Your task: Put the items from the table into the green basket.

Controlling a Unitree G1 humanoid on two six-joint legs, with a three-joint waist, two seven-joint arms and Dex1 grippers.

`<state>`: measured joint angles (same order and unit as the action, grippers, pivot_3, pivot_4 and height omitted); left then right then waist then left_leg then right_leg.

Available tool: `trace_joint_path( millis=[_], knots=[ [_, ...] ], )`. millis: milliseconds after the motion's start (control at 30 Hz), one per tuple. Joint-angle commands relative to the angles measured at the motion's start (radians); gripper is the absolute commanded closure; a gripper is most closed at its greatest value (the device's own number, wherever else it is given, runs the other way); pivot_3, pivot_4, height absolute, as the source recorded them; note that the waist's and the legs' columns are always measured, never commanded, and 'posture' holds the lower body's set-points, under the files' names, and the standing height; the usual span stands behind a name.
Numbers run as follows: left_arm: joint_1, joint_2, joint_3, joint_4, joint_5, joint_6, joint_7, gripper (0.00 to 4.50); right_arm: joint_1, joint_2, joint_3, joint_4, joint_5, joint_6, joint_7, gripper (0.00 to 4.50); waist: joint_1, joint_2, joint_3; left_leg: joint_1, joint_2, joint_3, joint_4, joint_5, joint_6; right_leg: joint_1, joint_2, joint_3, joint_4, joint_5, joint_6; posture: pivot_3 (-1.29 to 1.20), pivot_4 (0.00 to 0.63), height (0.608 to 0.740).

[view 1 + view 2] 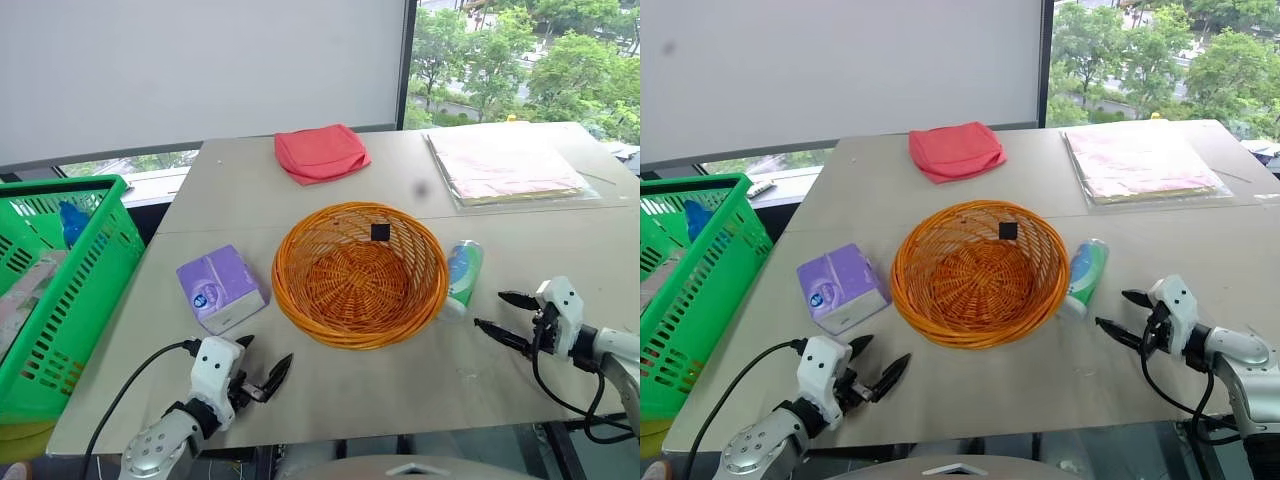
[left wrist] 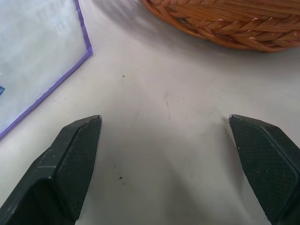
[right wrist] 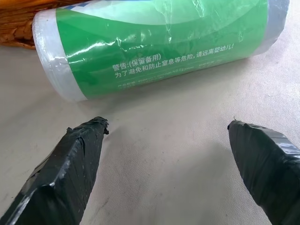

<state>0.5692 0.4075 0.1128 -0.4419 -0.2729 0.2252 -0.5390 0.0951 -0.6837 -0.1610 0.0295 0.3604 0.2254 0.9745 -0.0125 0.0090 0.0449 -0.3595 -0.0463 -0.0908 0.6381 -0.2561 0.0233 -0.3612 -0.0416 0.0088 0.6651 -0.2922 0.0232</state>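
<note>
Tissue pack (image 1: 221, 288) and plastic-bag roll flank the orange wicker basket (image 1: 359, 273) on the table (image 1: 400, 385).

The wicker basket holds one small black square; the green basket (image 1: 62, 300), off the table's left edge, holds blurred items. Near the wicker basket's front, bare tabletop separates left gripper (image 1: 261, 376) and right gripper (image 1: 506, 317), both spread apart, empty.

Bare table (image 1: 400, 385) along the near edge. Orange wicker basket (image 1: 360, 272) blocking the middle, tissue pack (image 1: 220, 288) just beside, plastic-bag roll touching its opposite side.
</note>
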Motion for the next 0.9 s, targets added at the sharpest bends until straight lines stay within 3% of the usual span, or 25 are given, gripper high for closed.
trace_joint_path(
  millis=[33, 600, 900],
  knots=[
    [0.014, 0.012, 0.021, -0.038, -0.008, -0.03, -0.014, 0.04, -0.005, -0.021, -0.029, 0.001, 0.005, -0.036, 0.022, 0.0, 0.0, 0.0, 0.0, 0.0, 0.0, 0.0, 0.0, 0.0, 0.0, 0.0, 0.0, 0.0, 0.0, 0.0, 0.0, -0.06, 0.01, 0.74],
    [0.04, 0.008, 0.045, -0.059, -0.04, -0.049, -0.035, 0.04, -0.021, -0.037, -0.023, -0.005, 0.012, -0.069, 0.048, 0.0, 0.001, -0.001, 0.001, 0.0, 0.001, 0.003, 0.0, -0.001, 0.002, 0.0, 0.001, 0.003, 0.0, 0.0, 0.0, -0.07, 0.026, 0.74],
    [0.058, 0.052, 0.166, -0.078, -0.277, -0.091, -0.23, 0.04, -0.063, -0.139, -0.033, -0.291, 0.1, 0.005, 0.134, 0.0, -0.005, -0.001, 0.004, 0.0, 0.005, 0.004, 0.001, -0.001, 0.002, -0.001, 0.003, 0.004, 0.0, -0.002, -0.003, -0.12, 0.031, 0.74]
  ],
)
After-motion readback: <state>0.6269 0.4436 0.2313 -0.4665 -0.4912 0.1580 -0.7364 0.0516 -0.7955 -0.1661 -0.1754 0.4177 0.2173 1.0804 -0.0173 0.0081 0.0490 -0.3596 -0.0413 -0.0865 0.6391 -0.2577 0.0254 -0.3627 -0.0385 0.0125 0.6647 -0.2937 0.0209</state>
